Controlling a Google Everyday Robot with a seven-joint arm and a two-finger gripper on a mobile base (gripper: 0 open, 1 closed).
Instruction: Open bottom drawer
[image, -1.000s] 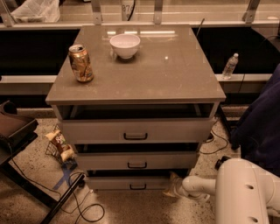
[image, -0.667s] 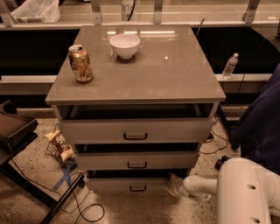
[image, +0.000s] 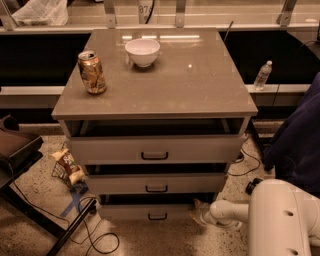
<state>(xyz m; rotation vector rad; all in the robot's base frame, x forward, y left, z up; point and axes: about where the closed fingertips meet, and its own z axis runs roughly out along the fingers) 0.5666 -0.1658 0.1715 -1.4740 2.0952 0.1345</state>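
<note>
Crouching beside the bottom drawer (image: 125, 212)
Its black handle (image: 157, 216) lay level at the centre of the lowest front. The claw (image: 198, 214) sat right of it, by the front's right end; whether apart or together could not be told.

Tan counter (image: 200, 90), light grey bottom drawer (image: 125, 212), black handle (image: 157, 216), white bowl (image: 142, 51), gold can (image: 92, 72), white hand (image: 200, 214) at the drawer's right end.

Can (image: 92, 72) upright on cabinet top (image: 200, 85), left side; white bowl (image: 142, 52) behind, toward centre, apart from it. Water bottle (image: 262, 75) upright on ledge (image: 282, 89) at right. Snack bag (image: 67, 166) on floor (image: 35, 192) at left, cables (image: 102, 241) nearby.
</note>
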